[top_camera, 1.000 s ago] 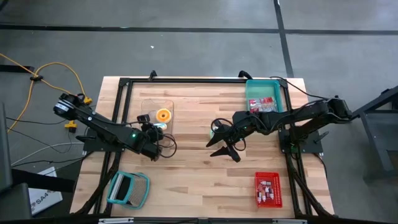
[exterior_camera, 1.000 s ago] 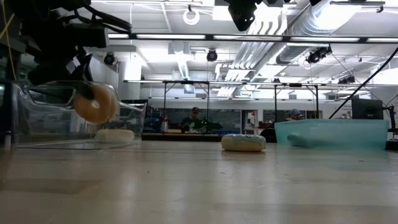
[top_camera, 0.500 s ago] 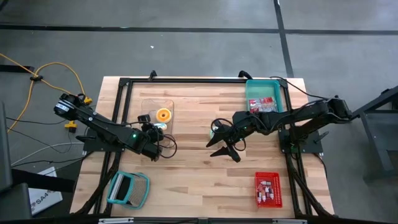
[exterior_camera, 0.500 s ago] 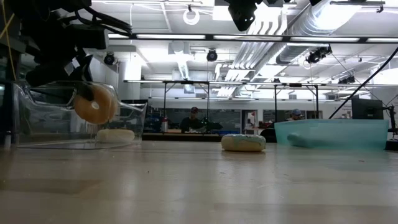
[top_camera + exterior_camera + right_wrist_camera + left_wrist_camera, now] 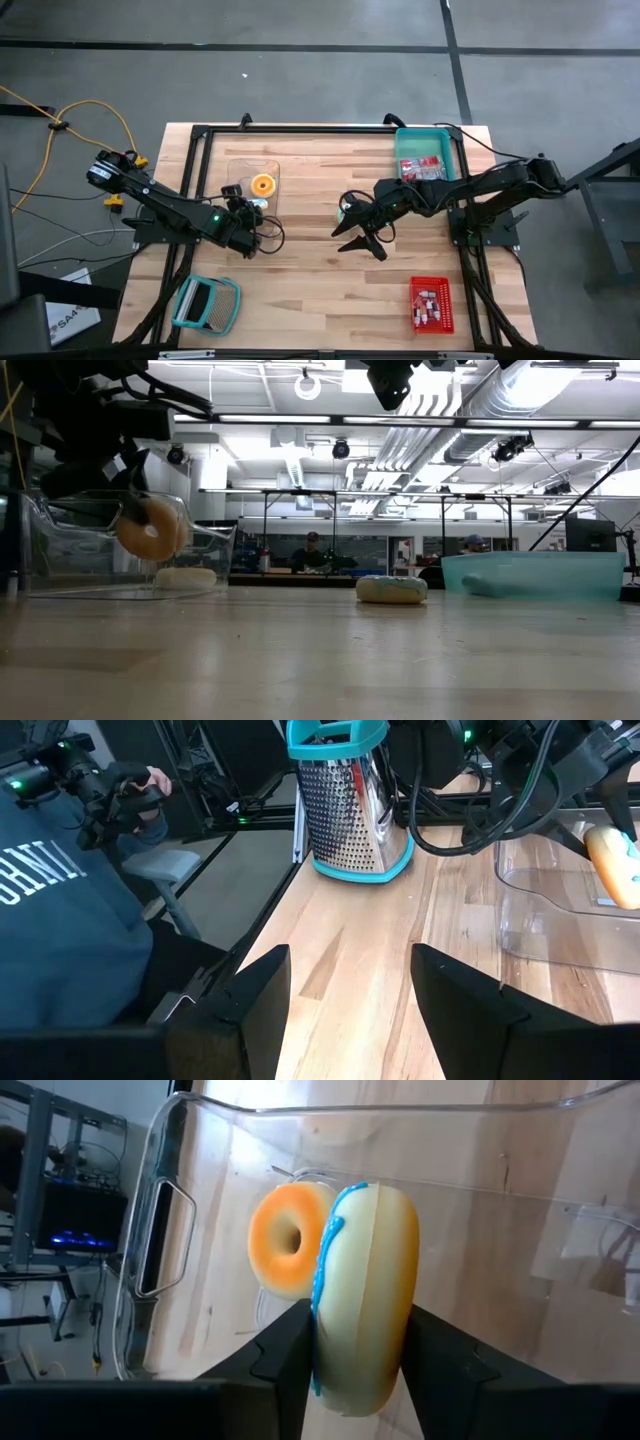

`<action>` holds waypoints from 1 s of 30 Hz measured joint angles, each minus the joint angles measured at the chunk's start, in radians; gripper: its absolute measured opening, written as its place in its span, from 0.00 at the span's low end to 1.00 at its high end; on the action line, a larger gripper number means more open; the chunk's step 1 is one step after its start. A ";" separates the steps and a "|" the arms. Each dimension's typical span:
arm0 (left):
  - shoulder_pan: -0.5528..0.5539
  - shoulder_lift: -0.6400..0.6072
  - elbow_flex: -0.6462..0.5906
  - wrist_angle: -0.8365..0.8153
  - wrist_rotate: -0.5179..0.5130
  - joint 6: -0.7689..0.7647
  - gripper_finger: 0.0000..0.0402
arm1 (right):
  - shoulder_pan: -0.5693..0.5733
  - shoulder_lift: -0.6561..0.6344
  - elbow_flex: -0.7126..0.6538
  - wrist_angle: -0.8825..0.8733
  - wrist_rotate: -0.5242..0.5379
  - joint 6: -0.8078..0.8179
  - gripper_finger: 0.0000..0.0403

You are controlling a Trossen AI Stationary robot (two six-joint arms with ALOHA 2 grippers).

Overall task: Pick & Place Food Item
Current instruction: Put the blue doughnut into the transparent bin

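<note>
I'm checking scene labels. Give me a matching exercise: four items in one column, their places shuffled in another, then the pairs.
1. orange doughnut
2. grater
3. red basket
4. blue-iced doughnut

A. between the left hand's fingers
B. at a table corner on the left arm's side
C. lying in the clear container
D. on the table on the right arm's side

Pairs: 1-C, 2-B, 3-D, 4-A
</note>
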 joint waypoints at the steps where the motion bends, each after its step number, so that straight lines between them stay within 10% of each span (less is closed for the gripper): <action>1: 0.000 0.000 0.000 0.000 0.005 0.000 0.33 | 0.000 0.000 0.000 0.000 0.000 0.000 0.49; 30: -0.012 0.000 0.063 -0.002 0.089 0.057 0.33 | 0.005 0.000 0.000 -0.002 -0.002 0.000 0.49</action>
